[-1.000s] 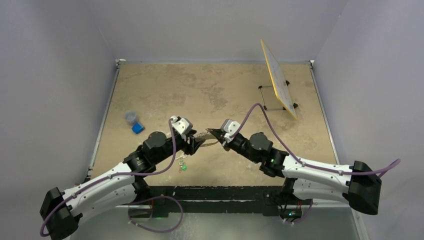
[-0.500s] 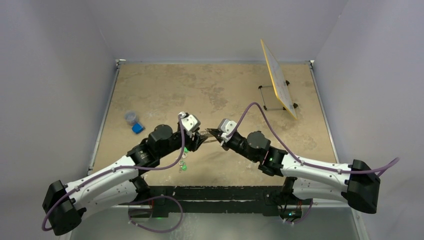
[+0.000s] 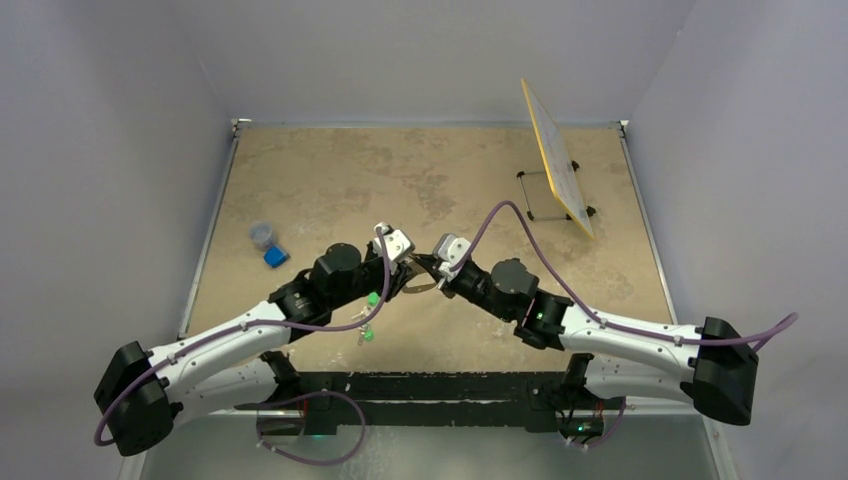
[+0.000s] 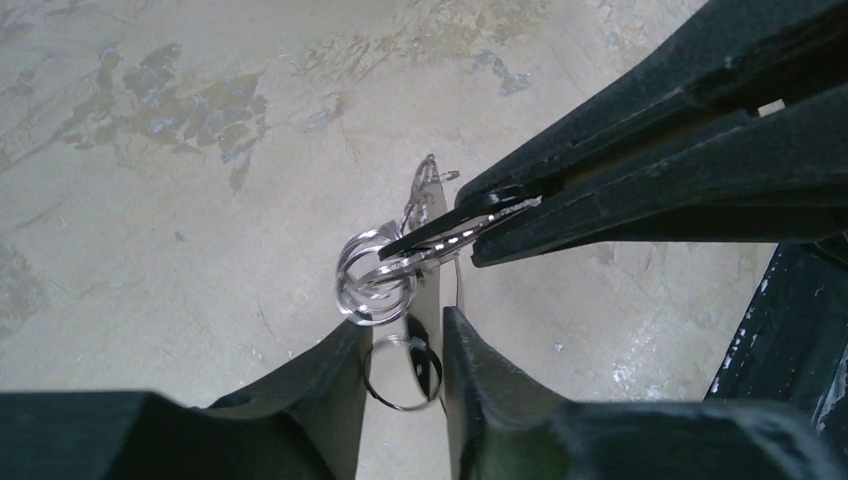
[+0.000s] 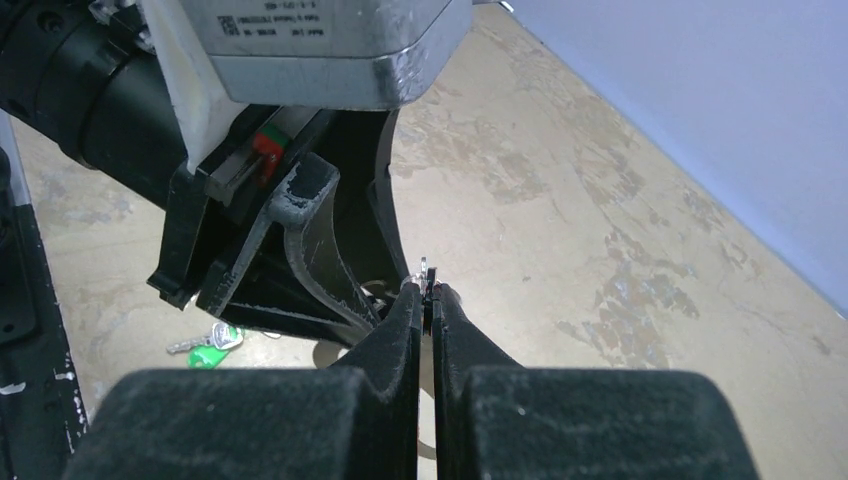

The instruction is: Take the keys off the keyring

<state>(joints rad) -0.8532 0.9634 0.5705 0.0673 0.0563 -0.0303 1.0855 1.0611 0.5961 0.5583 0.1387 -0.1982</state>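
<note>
In the left wrist view my right gripper's fingers [image 4: 640, 150] reach in from the upper right, shut on a flat black-headed key [image 4: 440, 228]. Small coiled silver rings [image 4: 375, 290] hang from that key, and a silver blade [image 4: 428, 195] shows behind it. My left gripper [image 4: 405, 325] stands just below. A thin silver loop of the keyring [image 4: 402, 407] spans the narrow gap between its fingers and meets both inner faces. From above, the left gripper [image 3: 404, 282] and right gripper [image 3: 422, 266] meet tip to tip over the table's near middle. The right wrist view shows the right gripper [image 5: 428, 290] pinching the dark key edge.
A key bunch with green tags [image 3: 367, 333] lies on the table under the left arm and also shows as the green-tagged bunch [image 5: 205, 345]. A blue block [image 3: 276, 257] and a small jar [image 3: 261, 234] sit at the left. A yellow board on a wire stand [image 3: 557, 170] leans at the back right.
My left arm has swung right until its fingers reach the right gripper's tips, and its jaws have narrowed. The right gripper has stayed shut and shifted slightly left.
</note>
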